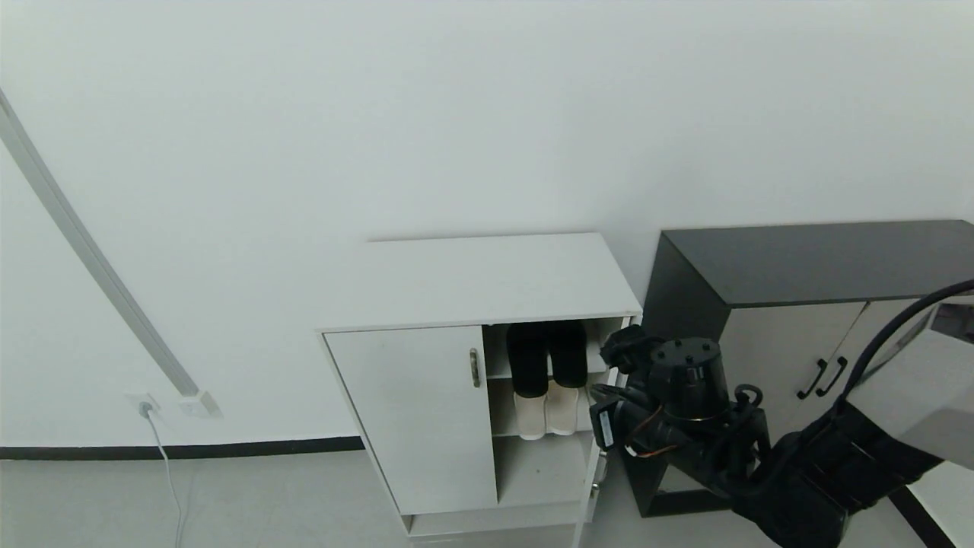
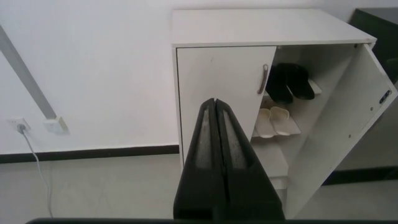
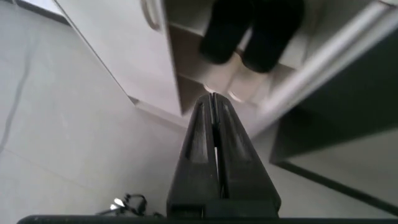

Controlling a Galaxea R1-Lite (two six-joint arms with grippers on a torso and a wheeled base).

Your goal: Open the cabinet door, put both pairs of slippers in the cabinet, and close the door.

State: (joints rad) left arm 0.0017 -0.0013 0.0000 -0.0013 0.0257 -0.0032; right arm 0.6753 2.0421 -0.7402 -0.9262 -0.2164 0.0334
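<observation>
Head view: the white cabinet stands against the wall, its left door shut and its right door swung out, seen edge-on. The black slippers sit on the top shelf. The white slippers sit on the shelf below, directly under them. The right arm hangs just beside the open door's edge, in front of a black cabinet. A socket with a cable is low on the wall, well to the left.

Left wrist view: the left gripper has its fingers pressed together, holding nothing, in front of the shut door. Both pairs lie inside on their shelves, toes outward.

Right wrist view: the right gripper has its fingers pressed together with nothing between them, pointing at the open compartment near the white pair, with the door's edge just beside it
</observation>
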